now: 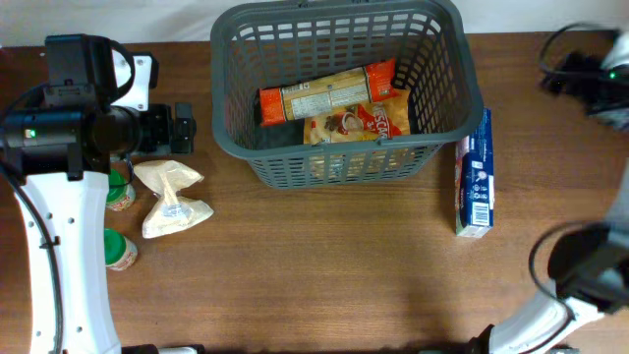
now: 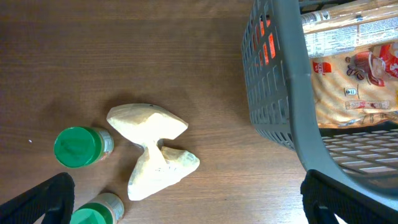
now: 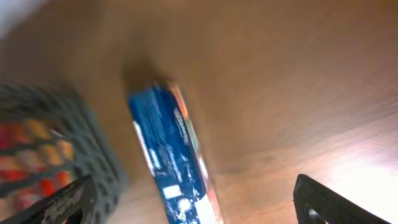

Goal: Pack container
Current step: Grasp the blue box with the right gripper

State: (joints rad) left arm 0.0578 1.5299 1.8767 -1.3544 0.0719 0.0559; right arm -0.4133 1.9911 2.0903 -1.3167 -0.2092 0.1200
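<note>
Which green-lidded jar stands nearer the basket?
The far jar, beside the cream packet; the near jar sits further from the basket.

Dark grey slotted container (image 1: 447,69) stands upright mid-table, holding two snack packets.

Print on packets (image 1: 329,98), blue box (image 1: 475,182) unreadable
</note>
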